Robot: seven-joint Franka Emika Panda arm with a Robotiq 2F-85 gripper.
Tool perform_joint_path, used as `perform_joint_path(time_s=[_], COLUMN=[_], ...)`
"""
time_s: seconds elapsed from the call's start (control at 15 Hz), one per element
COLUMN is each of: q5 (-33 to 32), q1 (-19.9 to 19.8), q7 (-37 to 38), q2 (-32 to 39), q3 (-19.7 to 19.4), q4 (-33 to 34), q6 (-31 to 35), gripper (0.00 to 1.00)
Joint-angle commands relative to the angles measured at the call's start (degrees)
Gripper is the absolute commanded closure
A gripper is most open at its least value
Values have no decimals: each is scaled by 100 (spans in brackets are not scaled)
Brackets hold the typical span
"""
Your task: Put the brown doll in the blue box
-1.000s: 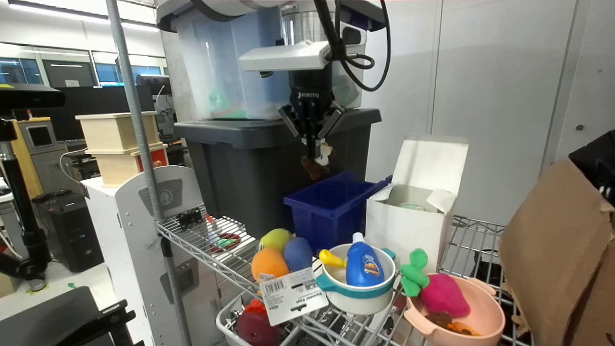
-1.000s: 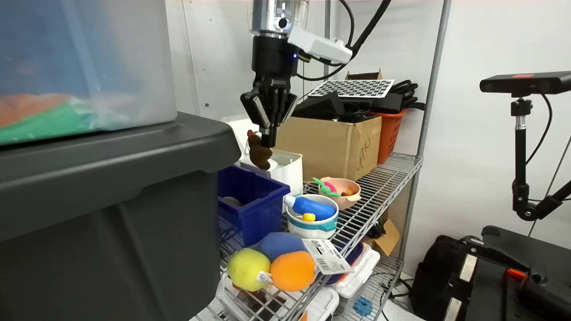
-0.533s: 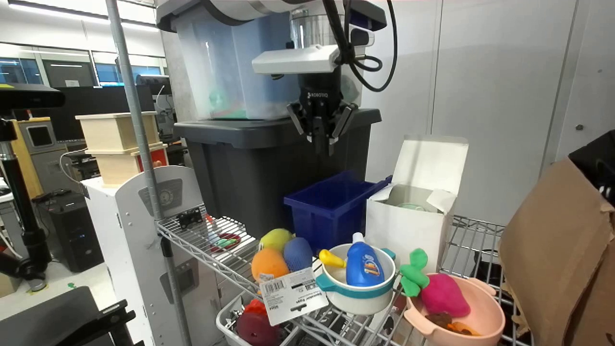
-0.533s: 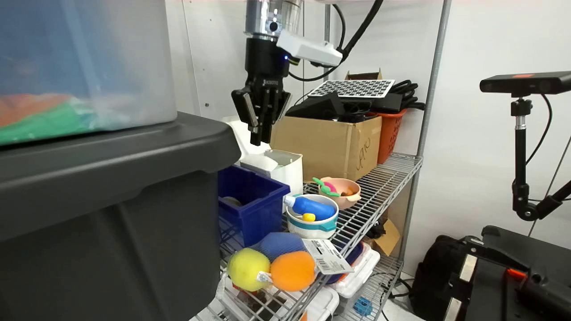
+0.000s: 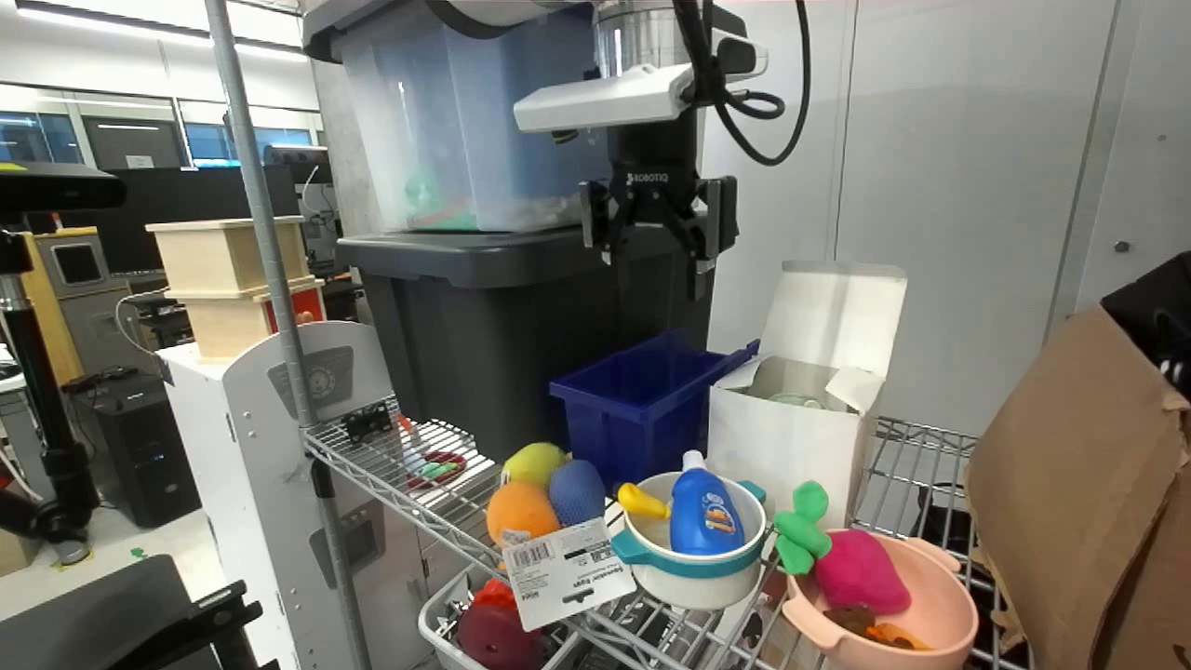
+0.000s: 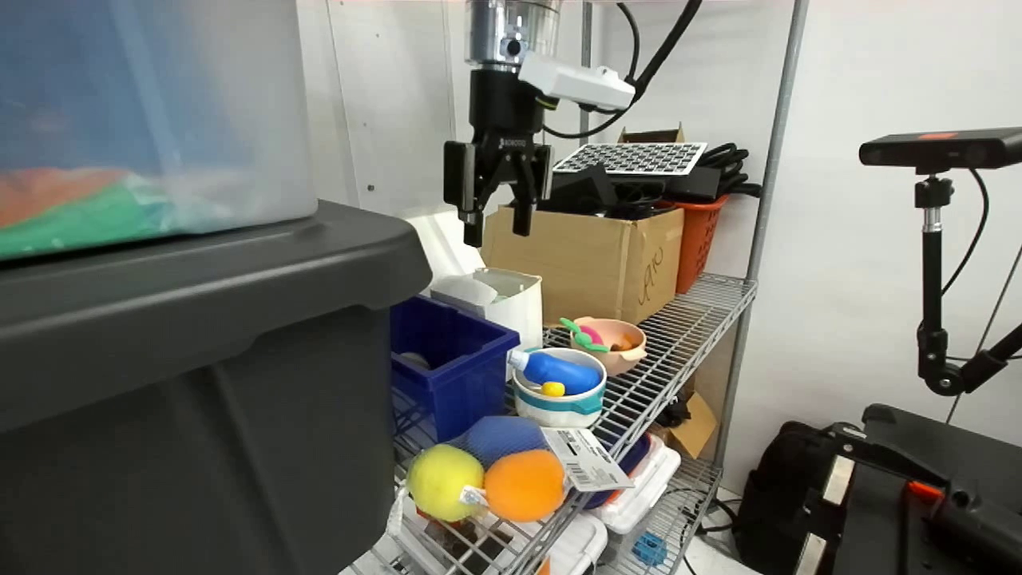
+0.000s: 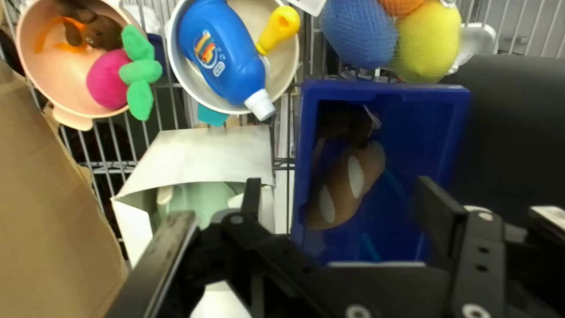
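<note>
My gripper (image 5: 653,270) hangs above the shelf with its jaws spread wide and nothing between them, as both exterior views show. In an exterior view the blue box (image 5: 633,423) stands below it, between the dark tote and the white box. The wrist view looks down into the blue box (image 7: 384,88), between and beyond the fingertips of the gripper (image 7: 342,190). Inside, at the end near the netted balls, lies a dim dark-brown shape with a pale tag, the brown doll (image 7: 342,126), partly lost in shadow. Neither exterior view shows the doll; the box walls hide it.
A bread-like toy (image 7: 348,185) also lies in the box. Around it are the dark tote (image 5: 456,344), an open white carton (image 5: 796,447), a white pot (image 5: 689,577) with a blue bottle, netted balls (image 6: 523,483) and a pink bowl (image 5: 940,605) with a magenta toy.
A second ago the doll hung in the shut gripper; half a second ago it was gone from the fingers. Since then the jaws have spread apart and the arm has shifted toward the white carton.
</note>
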Motion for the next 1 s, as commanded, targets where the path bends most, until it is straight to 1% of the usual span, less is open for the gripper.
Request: perform_joint_path(time_s=[0.0, 0.2, 0.53, 0.73, 0.93], q5=[-74, -75, -150, -240, -361], q1=[-150, -358, -651, -677, -583], q7=[76, -58, -356, -431, -432], q2=[-335, -730, -1583, -1981, -2453], q3=[-188, -336, -557, -624, -567], q4=[-294, -684, -1513, -1963, -2582], q6=[-268, -454, -1146, -1307, -1194], gripper=[0, 0, 0, 0, 0])
